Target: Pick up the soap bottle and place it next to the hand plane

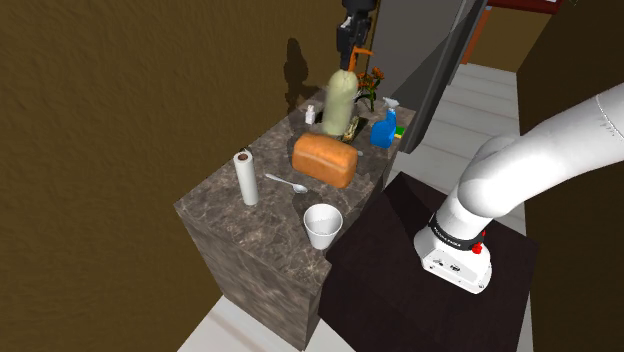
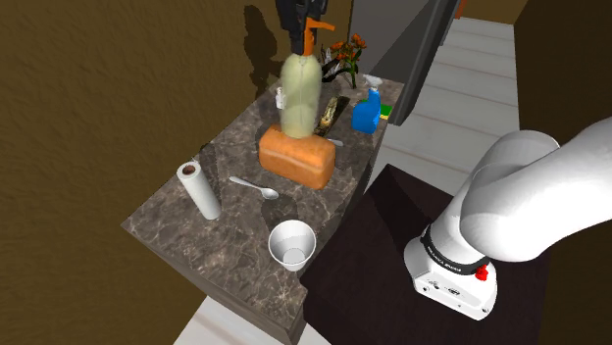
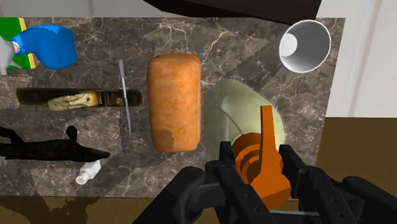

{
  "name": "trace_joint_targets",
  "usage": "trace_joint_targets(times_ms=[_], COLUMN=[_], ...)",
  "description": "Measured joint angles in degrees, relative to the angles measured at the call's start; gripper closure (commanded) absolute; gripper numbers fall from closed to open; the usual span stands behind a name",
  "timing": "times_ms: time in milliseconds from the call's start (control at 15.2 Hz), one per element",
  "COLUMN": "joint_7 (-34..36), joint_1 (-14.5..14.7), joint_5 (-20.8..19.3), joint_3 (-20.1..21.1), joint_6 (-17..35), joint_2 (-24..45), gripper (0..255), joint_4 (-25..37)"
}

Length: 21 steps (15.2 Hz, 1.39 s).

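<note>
gripper (image 3: pixel 259 162): clamped on orange pump (image 3: pixel 268 137) of soap bottle (image 1: pixel 340 98)
soap bottle: pale green; upright; 12 o'clock of bread loaf (image 1: pixel 325 158), shoulder view
hand plane (image 3: pixel 76 99): flat on counter (image 1: pixel 225 205); 3 o'clock of bottle base, shoulder view

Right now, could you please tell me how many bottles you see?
2: the pale green soap bottle, held by the gripper near the bread loaf; the blue spray bottle beside the flowers.
</note>
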Motion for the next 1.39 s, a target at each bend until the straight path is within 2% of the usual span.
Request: trace_joint_targets(times_ms=[594,1188,1386], joint_7=[-12.6,-25.3,-27.1], joint_1=[-4.0,-7.6,-8.1], joint_5=[-4.6,-8.9,-9.5], joint_3=[-9.9,-20.0,-21.5], joint_6=[-1.1,-1.7,-0.1], joint_2=[-3.0,-0.8,-0.3], gripper=[255,255,255], joint_4=[-2.0,1.1,0.0])
